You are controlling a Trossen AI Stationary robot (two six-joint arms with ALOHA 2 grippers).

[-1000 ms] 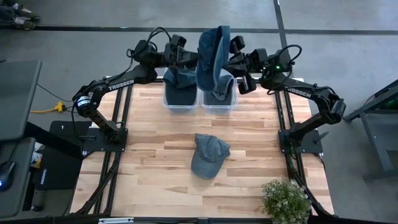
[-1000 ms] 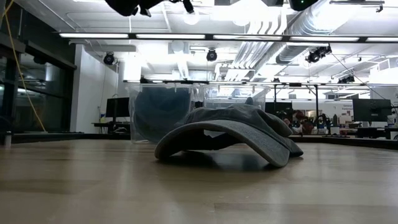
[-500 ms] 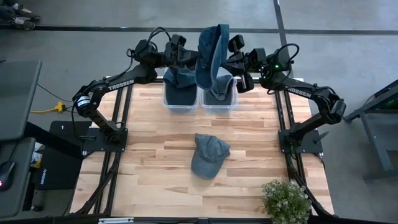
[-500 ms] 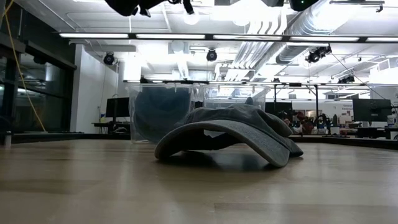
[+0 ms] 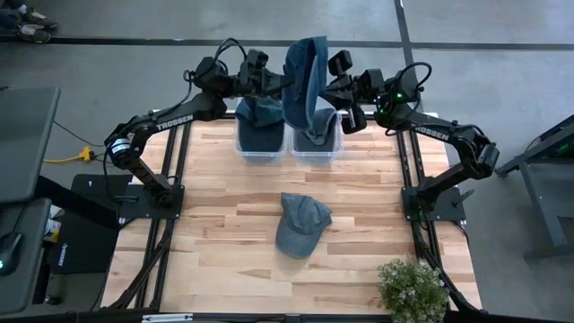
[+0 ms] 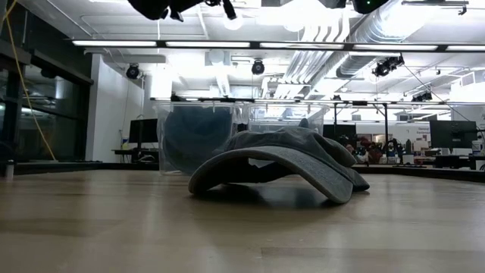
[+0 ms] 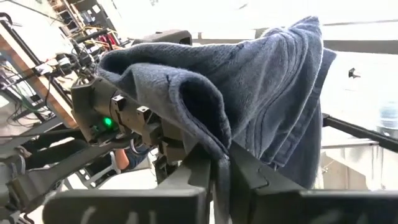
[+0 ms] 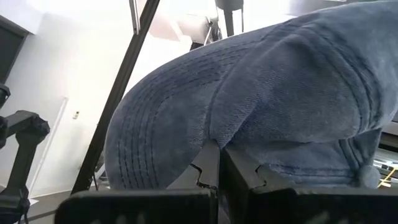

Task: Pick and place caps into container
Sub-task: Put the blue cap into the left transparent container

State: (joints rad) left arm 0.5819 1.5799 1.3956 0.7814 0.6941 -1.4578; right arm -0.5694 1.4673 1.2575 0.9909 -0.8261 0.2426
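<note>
Two grippers shared one cap [image 5: 305, 76], held up over the right bin [image 5: 316, 144] at the upper middle of the high view, its cloth hanging down toward the bin's mouth. In the left wrist view the left gripper [image 7: 219, 163] was pinched on a fold of the cap's edge; in the right wrist view the right gripper [image 8: 219, 163] was likewise clamped on the denim near the stitched brim. Both bins, the left bin [image 5: 259, 144] included, already held caps. One more cap [image 5: 300, 224] lay on the table [image 5: 215, 224] at the frame's centre, well apart from the bins and from both arms.

To do this step well, I judged the right gripper should let go now, leaving the cap to the left gripper. Soft cloth would likely sag when one side was let go. Releasing while the left gripper still held the cap up seemed wise. The centre cap remained to fetch.
</note>
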